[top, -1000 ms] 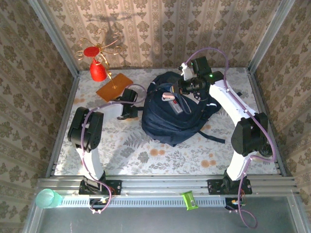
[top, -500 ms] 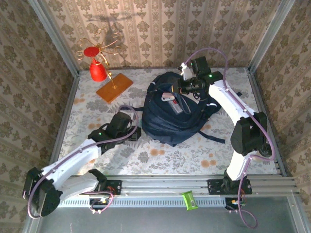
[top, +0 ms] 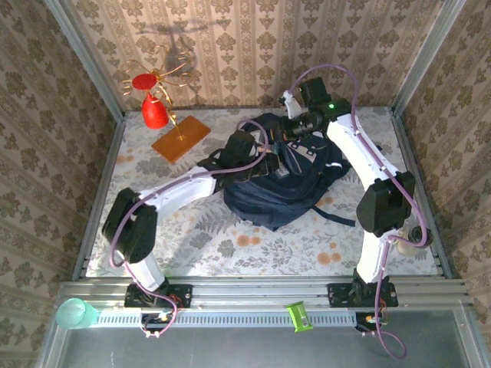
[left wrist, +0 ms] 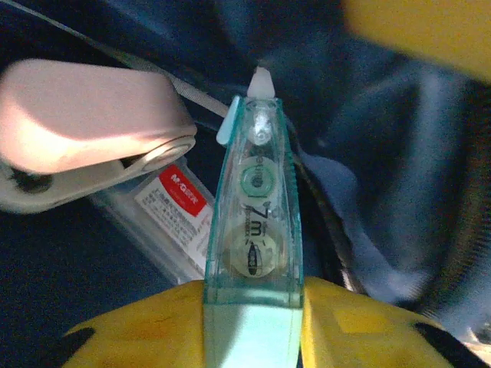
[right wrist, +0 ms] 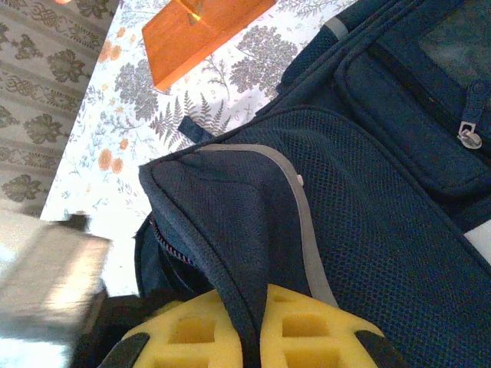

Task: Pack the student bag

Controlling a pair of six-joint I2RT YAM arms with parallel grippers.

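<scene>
left wrist view: left pincer (left wrist: 253,322) pinches a teal clear plastic correction tape (left wrist: 257,222), nose pointing into the open mouth of the big navy fabric student bag (top: 280,198) just ahead, mid desk (top: 230,245) toward the far edge. right pincer (right wrist: 257,333) is clamped on the bag's rim.

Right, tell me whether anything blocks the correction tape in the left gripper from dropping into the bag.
Nothing visible blocks it. The left gripper holds the correction tape tip-first at the mouth of the student bag, which the right gripper pinches open. A pink item and a clear packet lie inside, beside the tip.
</scene>
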